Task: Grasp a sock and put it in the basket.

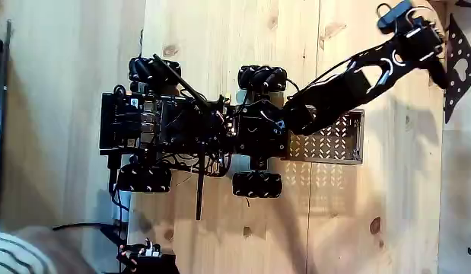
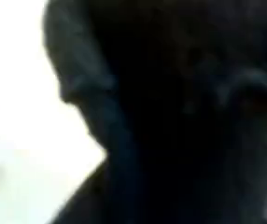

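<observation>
Pale wood worktop (image 1: 220,30), wide bare plank at left and below the wheeled robot base (image 1: 197,129) in the fixed view. Basket (image 1: 338,144) touching the base's right end, partly covered by the black arm (image 1: 349,76) stretched to the upper right corner. Gripper (image 1: 440,65) near the black dotted sheet (image 1: 457,65) at the right edge; fingers' spread not readable. Wrist view blurred: dark fabric-like mass (image 2: 180,112), possibly the sock, unconfirmed. Striped sleeve (image 1: 14,255) cut off bottom left.
</observation>
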`<state>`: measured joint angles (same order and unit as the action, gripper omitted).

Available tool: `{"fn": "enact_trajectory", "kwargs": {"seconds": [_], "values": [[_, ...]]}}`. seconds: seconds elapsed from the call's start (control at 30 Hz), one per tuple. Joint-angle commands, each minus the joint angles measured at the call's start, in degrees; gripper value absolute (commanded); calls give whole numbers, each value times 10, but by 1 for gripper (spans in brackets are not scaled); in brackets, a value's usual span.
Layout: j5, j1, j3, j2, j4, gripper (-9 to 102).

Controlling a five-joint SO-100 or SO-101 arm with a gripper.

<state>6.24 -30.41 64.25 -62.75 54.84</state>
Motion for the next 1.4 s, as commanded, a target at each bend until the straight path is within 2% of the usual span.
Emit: {"fn": "enact_trajectory", "kwargs": {"seconds": [0.0,0.17,0.37,0.57,0.87,1.1,1.37], "values": [[-49,29,-10,-92,4,0],[-93,69,-3,-218,42,0],[-80,108,-3,-371,127,0],[-49,200,-3,-504,218,0],[76,287,-2,-524,360,0],[204,344,-2,-507,529,0],[208,376,-1,-507,562,0]]}}
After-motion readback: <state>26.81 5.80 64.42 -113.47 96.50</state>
